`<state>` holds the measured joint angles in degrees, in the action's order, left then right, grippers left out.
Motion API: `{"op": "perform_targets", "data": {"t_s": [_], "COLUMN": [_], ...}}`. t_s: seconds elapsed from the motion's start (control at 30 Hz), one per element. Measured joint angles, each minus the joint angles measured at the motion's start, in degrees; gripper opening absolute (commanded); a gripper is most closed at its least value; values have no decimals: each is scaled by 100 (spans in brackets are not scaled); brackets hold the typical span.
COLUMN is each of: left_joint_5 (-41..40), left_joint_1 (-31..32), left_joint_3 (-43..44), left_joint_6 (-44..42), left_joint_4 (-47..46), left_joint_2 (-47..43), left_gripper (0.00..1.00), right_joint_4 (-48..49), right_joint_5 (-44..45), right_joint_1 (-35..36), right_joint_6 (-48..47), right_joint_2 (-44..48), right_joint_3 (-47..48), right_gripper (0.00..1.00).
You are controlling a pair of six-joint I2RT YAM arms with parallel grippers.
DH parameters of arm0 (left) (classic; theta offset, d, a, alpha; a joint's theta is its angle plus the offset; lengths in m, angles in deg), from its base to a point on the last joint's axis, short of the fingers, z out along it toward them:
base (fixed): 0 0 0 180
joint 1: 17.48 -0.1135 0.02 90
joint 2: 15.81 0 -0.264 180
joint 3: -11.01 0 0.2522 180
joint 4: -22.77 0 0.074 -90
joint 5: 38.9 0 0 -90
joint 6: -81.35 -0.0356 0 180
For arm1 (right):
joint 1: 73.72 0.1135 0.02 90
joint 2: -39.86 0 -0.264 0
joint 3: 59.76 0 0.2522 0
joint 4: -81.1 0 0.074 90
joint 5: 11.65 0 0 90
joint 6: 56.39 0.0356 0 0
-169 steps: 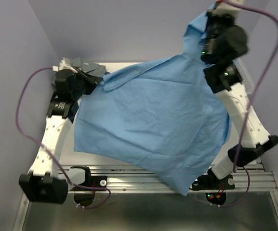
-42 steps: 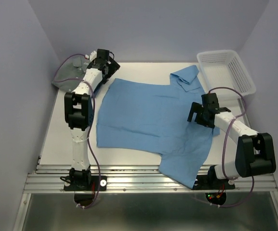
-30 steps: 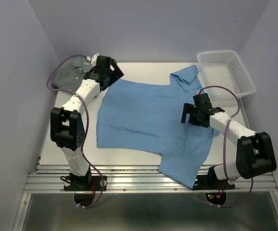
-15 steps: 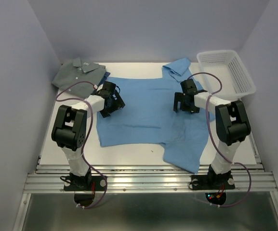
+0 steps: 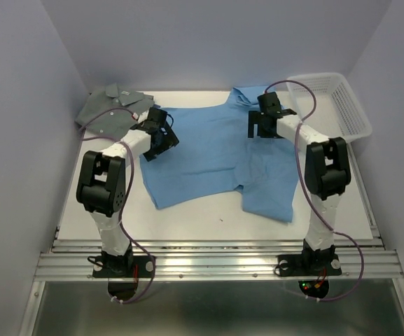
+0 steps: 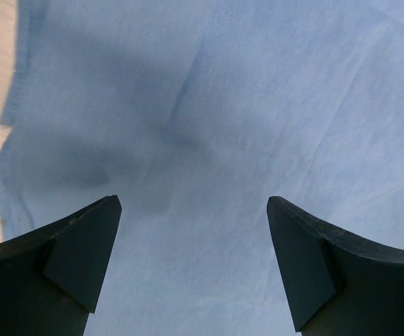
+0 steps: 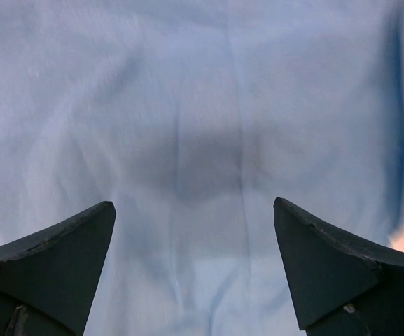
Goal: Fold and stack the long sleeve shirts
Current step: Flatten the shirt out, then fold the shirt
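Observation:
A light sky-blue long sleeve shirt [image 5: 212, 157] lies spread on the white table, its collar at the back near my right arm. A grey-green shirt [image 5: 110, 108] with white buttons lies folded at the back left corner. My left gripper [image 5: 157, 135] hovers low over the blue shirt's left edge, open, with only blue cloth [image 6: 258, 105] between its fingers [image 6: 82, 245]. My right gripper [image 5: 265, 122] is over the shirt's upper right part, also open, and blue cloth [image 7: 187, 105] fills the gap between its fingers [image 7: 328, 266].
A white plastic mesh basket [image 5: 342, 105] stands at the back right corner. Bare table [image 5: 187, 224] shows in front of the shirt, with the metal rail [image 5: 216, 262] along the near edge. Purple walls close in on the left, back and right.
The blue shirt has slid toward the back, off the front edge and fully onto the table. Both grippers moved inward, then the right one moved toward the back. Both stay open.

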<state>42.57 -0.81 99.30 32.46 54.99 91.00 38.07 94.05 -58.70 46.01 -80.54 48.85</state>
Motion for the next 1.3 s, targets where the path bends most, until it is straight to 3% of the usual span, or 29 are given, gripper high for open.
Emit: {"op": "perform_targets", "data": {"t_s": [0.23,0.3,0.4,0.6,0.87,0.97,1.03,1.07,1.1,1.2,1.27,1.3], "left_joint_5": [-396,-435,-413,2,767,1008,1178,1217,1237,1388,1390,1388], "left_joint_1": [-17,-17,-28,-61,-63,-52,-33,-13,28,92,101,101], "left_joint_3": [-750,-1174,-1991,-3534,-4131,-4113,-4063,-4013,-4009,-3947,-3939,-3939], "left_joint_6": [140,240,424,763,938,944,964,979,968,986,977,977], "left_joint_4": [424,511,713,1224,754,350,-4,-107,-275,-466,-511,-514], "left_joint_2": [-1725,-2236,-2802,-3672,-3801,-3644,-3438,-3335,-3193,-2889,-2876,-2881], "left_gripper": [99,99,99,99,98,81,45,5,0,0,0,0], "right_joint_4": [-168,-232,-516,-1655,-1735,-1462,-1290,-1237,-1213,-1143,-1029,-997], "right_joint_5": [39,20,-221,-916,-1062,-1147,-1196,-1191,-1182,-1064,-1003,-992], "right_joint_1": [13,46,114,332,372,372,372,372,372,372,372,372], "right_joint_6": [457,723,1150,2081,2710,2844,2907,2922,2931,2981,3014,3049], "right_joint_2": [3060,4074,4900,5672,5429,5193,5049,5021,5016,4990,4972,4979], "right_joint_3": [-2098,-2907,-3858,-5305,-5554,-5818,-5949,-5969,-5974,-5980,-6011,-6022], "right_gripper": [100,100,100,100,100,100,100,98,93,44,21,15]}}
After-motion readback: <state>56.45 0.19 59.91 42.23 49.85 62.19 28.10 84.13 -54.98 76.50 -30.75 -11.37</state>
